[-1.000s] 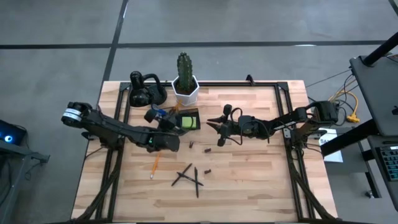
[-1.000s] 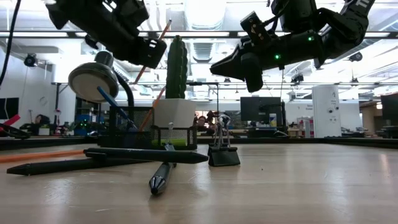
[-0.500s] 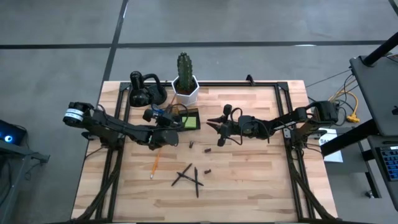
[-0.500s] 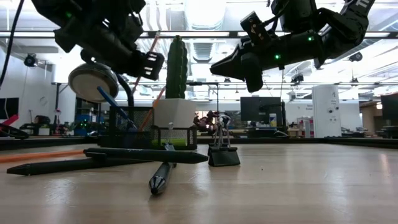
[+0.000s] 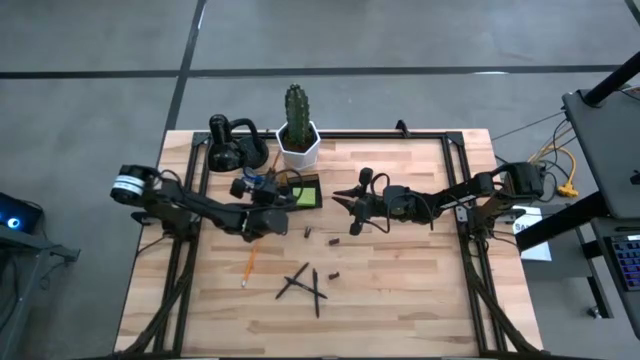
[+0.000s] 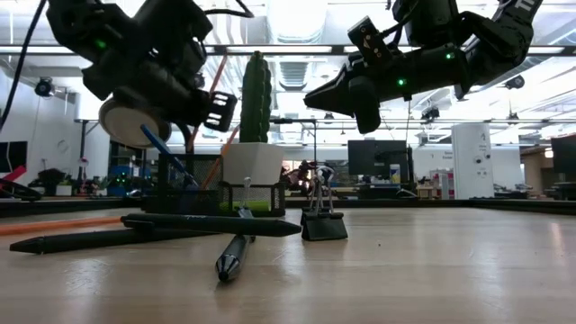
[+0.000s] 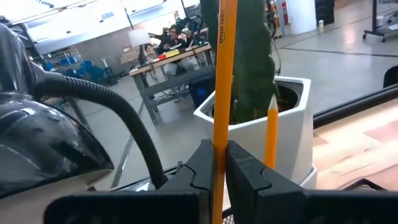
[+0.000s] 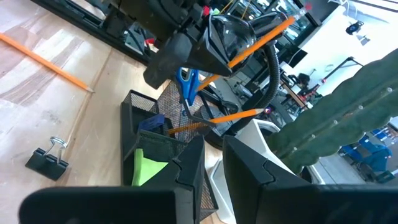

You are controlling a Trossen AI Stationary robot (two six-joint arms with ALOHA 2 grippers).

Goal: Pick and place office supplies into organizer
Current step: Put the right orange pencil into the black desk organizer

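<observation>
My left gripper hangs just near of the dark mesh organizer, shut on an orange pencil. The organizer holds a lime-green pad, blue-handled scissors and another pencil standing point up. My right gripper hovers open to the organizer's right and holds nothing. A second orange pencil lies flat on the table, as do crossed black pens, a binder clip and small dark bits. My left gripper pinches the orange pencil's shaft between its two fingers, which lie across it. The pencil is lifted clear and stands steeply upright, most of its length rising above the fingers. Its lower end is hidden behind the gripper.
A white hexagonal cactus pot stands right behind the organizer, with a black looped gadget to its left. Black rails run along the table's far and side edges. Bare wood lies to the right and near side.
My left gripper has come down toward the organizer, carrying the pencil, and has tipped so that the pencil stands more upright than before. It stays shut on the pencil. My right arm has kept still.
</observation>
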